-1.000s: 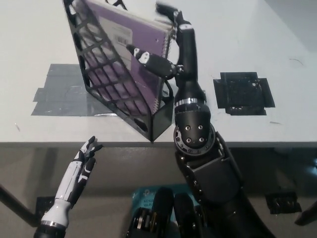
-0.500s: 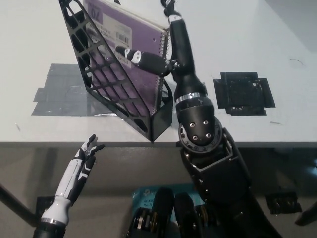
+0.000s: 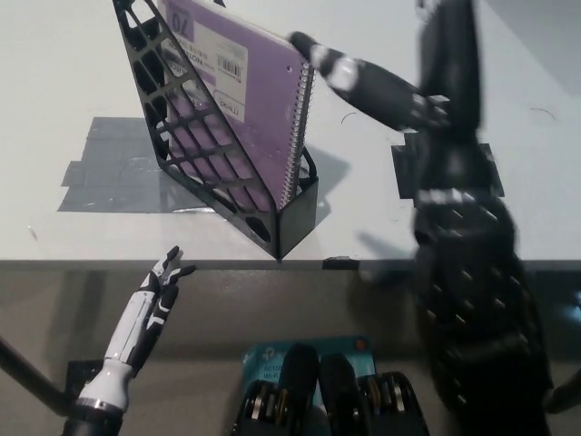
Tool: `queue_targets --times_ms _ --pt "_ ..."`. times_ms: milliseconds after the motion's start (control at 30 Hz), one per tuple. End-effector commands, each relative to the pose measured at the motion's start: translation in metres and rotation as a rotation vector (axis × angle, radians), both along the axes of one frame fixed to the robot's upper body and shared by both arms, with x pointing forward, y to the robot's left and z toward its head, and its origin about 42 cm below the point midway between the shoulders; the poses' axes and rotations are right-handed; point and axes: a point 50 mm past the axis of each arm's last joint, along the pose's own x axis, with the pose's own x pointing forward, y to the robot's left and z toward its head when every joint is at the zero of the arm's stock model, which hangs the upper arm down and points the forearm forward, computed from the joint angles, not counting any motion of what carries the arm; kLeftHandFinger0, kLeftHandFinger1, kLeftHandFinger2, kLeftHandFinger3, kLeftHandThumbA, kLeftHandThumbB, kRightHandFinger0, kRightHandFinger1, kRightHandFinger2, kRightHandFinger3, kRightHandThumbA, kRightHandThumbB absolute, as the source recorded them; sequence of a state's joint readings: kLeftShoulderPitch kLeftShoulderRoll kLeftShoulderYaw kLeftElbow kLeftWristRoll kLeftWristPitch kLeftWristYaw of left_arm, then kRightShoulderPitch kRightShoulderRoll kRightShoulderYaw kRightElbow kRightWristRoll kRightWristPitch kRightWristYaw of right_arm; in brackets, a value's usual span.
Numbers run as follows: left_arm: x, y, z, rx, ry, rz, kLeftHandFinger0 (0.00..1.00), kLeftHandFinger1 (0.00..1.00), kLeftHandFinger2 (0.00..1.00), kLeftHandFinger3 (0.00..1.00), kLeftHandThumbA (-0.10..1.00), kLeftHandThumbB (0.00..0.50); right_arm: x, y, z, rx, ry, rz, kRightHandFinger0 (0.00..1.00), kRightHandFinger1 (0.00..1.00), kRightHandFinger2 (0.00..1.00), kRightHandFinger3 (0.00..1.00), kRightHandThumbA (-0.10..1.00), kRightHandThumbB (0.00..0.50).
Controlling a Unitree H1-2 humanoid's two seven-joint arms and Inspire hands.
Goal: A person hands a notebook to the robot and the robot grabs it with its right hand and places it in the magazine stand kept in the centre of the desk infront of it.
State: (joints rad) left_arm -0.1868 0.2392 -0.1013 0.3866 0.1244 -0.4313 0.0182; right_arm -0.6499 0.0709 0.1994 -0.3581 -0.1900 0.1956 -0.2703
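Right hand (image 3: 399,86): blurred, raised over the desk (image 3: 508,109) right of the magazine stand (image 3: 195,136). One finger (image 3: 340,68) points toward the notebook (image 3: 245,100); the hand holds nothing, fingers apart. Whether the fingertip touches the spiral edge cannot be told.

Left hand (image 3: 150,304): low at the lower left, below the desk edge, fingers extended, empty.

Stand: black lattice, on grey tape (image 3: 109,168). Purple spiral notebook stands inside, leaning. Cover label shows "70" and a barcode; smaller print unreadable.
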Motion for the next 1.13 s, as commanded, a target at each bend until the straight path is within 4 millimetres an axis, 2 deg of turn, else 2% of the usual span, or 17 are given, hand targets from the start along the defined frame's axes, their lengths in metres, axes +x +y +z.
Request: queue_targets --times_ms 0,33,133,200,300,333,367,400,433,567,600,633,667,700,900,1000,1100 --pt "-0.007 -0.005 0.008 -0.006 -0.06 -0.031 1.0 1.0 1.0 1.0 1.0 0.5 -0.081 -0.052 0.015 -0.072 -0.268 -0.021 1.0 1.0 1.0 1.0 1.0 0.299" --pt "-0.012 -0.007 0.004 -0.017 -0.047 -0.042 1.0 1.0 1.0 1.0 1.0 0.5 -0.091 -0.061 0.006 -0.096 -0.265 -0.031 1.0 1.0 1.0 1.0 1.0 0.29" --pt "-0.026 -0.013 0.003 -0.044 -0.041 -0.081 1.0 1.0 1.0 1.0 1.0 0.5 -0.103 -0.073 -0.017 -0.116 -0.212 -0.038 1.0 1.0 1.0 1.0 1.0 0.332" --pt "-0.033 -0.017 0.004 -0.054 -0.043 -0.103 1.0 1.0 1.0 1.0 1.0 0.5 -0.108 -0.079 -0.028 -0.122 -0.181 -0.038 1.0 1.0 1.0 1.0 1.0 0.333" --pt "-0.051 -0.02 0.002 -0.078 -0.03 -0.137 1.0 1.0 1.0 1.0 1.0 0.5 -0.113 -0.092 -0.054 -0.146 -0.106 -0.049 1.0 1.0 1.0 1.0 0.96 0.291" --pt "-0.06 -0.02 0.001 -0.074 -0.022 -0.151 1.0 1.0 1.0 1.0 1.0 0.5 -0.117 -0.099 -0.072 -0.153 -0.041 -0.053 1.0 1.0 1.0 1.0 0.93 0.28" --pt "-0.063 -0.019 0.0 -0.072 -0.018 -0.155 1.0 1.0 1.0 1.0 1.0 0.5 -0.118 -0.102 -0.079 -0.156 -0.018 -0.054 1.0 1.0 1.0 1.0 0.93 0.28" --pt "-0.067 -0.019 -0.001 -0.067 -0.013 -0.161 1.0 1.0 1.0 1.0 1.0 0.5 -0.121 -0.104 -0.089 -0.161 0.019 -0.064 1.0 1.0 1.0 1.0 0.98 0.301" --pt "-0.073 -0.017 -0.002 -0.055 -0.005 -0.172 1.0 1.0 1.0 1.0 1.0 0.5 -0.125 -0.109 -0.11 -0.167 0.103 -0.079 1.0 1.0 1.0 1.0 1.0 0.306" --pt "-0.083 -0.014 -0.006 -0.049 0.018 -0.188 1.0 1.0 1.0 1.0 1.0 0.5 -0.13 -0.117 -0.158 -0.164 0.271 -0.078 1.0 1.0 1.0 1.0 0.99 0.273" --pt "-0.086 -0.014 -0.009 -0.044 0.03 -0.19 1.0 1.0 1.0 1.0 1.0 0.5 -0.133 -0.119 -0.177 -0.136 0.349 -0.051 1.0 1.0 1.0 1.0 0.93 0.255" --pt "-0.087 -0.014 -0.01 -0.042 0.033 -0.19 1.0 1.0 1.0 1.0 1.0 0.5 -0.133 -0.119 -0.183 -0.125 0.371 -0.04 1.0 1.0 1.0 1.0 0.92 0.257" --pt "-0.093 -0.015 -0.015 -0.044 0.053 -0.189 1.0 1.0 1.0 1.0 1.0 0.5 -0.138 -0.118 -0.204 -0.118 0.456 -0.01 1.0 1.0 1.0 1.0 0.94 0.257" --pt "-0.097 -0.015 -0.018 -0.045 0.063 -0.187 1.0 1.0 1.0 1.0 1.0 0.5 -0.141 -0.118 -0.212 -0.118 0.492 0.004 1.0 1.0 1.0 1.0 0.95 0.258" --pt "-0.124 -0.012 -0.037 -0.05 0.139 -0.148 1.0 1.0 1.0 1.0 1.0 0.5 -0.164 -0.106 -0.28 -0.111 0.775 0.15 1.0 1.0 1.0 1.0 0.96 0.221" --pt "-0.127 -0.007 -0.043 -0.077 0.163 -0.116 1.0 1.0 1.0 1.0 1.0 0.5 -0.163 -0.102 -0.296 -0.156 0.854 0.201 1.0 1.0 1.0 1.0 1.0 0.279" --pt "-0.13 -0.004 -0.047 -0.089 0.175 -0.097 1.0 1.0 1.0 1.0 1.0 0.5 -0.163 -0.099 -0.301 -0.196 0.871 0.221 1.0 1.0 1.0 1.0 1.0 0.281"
